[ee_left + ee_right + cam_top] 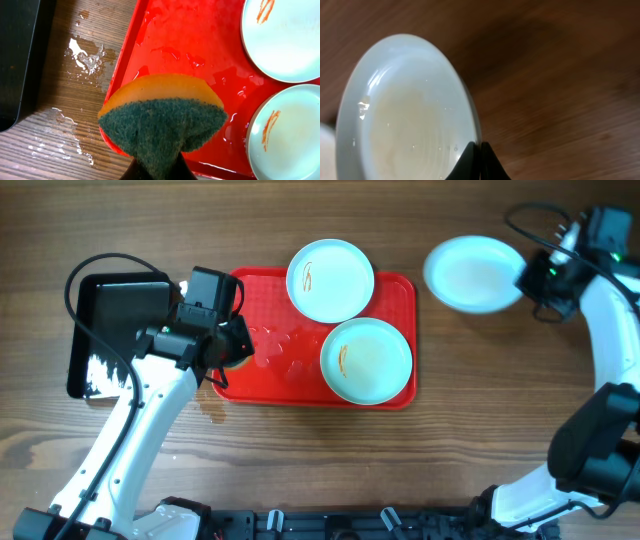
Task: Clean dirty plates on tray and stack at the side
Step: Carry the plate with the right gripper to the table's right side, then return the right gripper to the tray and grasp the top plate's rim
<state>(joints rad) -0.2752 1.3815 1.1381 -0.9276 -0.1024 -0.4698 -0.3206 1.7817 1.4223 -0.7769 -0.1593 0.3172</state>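
Green-and-orange sponge (162,125) fills the near view, pinched tight in the left gripper (159,172), whose fingers it mostly hides; black tray (110,330) far left; wet red tray (270,380) carries two smeared plates (330,280) (366,360); third plate (410,115), partly cropped, lies off-tray right, rim clamped by the right gripper (480,160).

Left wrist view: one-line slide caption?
Left gripper holds an orange-green sponge over the red tray edge, beside two smeared plates.
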